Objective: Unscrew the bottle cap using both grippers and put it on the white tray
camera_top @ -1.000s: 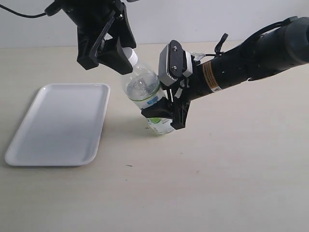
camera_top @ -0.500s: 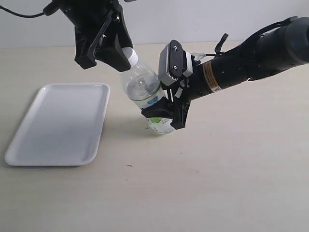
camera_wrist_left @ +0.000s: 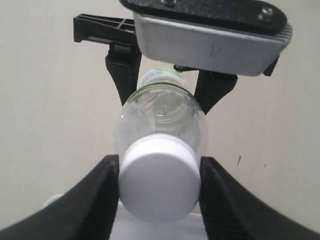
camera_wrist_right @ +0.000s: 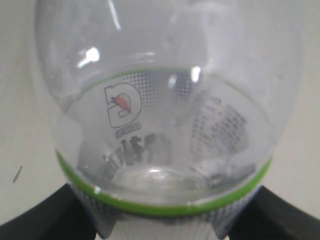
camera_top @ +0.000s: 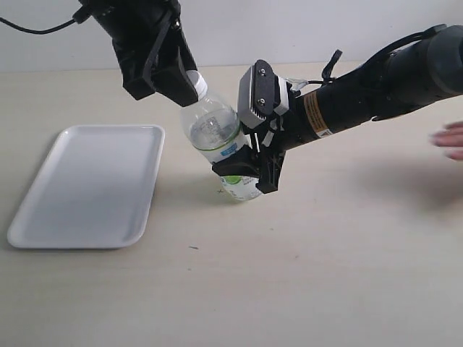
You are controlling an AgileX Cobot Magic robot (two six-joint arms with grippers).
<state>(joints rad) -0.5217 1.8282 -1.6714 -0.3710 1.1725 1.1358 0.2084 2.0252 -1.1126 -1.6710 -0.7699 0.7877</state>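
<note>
The left gripper (camera_top: 189, 81) has its two black fingers (camera_wrist_left: 97, 200) pressed against opposite sides of the bottle cap (camera_wrist_left: 159, 185), which sits screwed on the neck of the bottle (camera_top: 213, 134). The clear bottle leans, its neck tipped up toward the far left corner of the worktop (camera_top: 325, 275) and its base low over the middle of the worktop; whether the base rests on the surface cannot be told. The right gripper (camera_top: 249, 170), at the end of a thick black arm (camera_top: 376, 90) with a white-grey block (camera_top: 257, 94) and an orange label (camera_top: 315, 112), is clamped on the bottle's lower half, its jaws on either side of the green-edged printed label (camera_wrist_right: 165, 210). The white tray (camera_top: 87, 184) lies flat near the worktop's left edge, beside the bottle with a strip of bare surface between them, and nothing lies in it. A person's hand (camera_top: 450, 141), blurred, shows at the worktop's right edge, well apart from the bottle.
</note>
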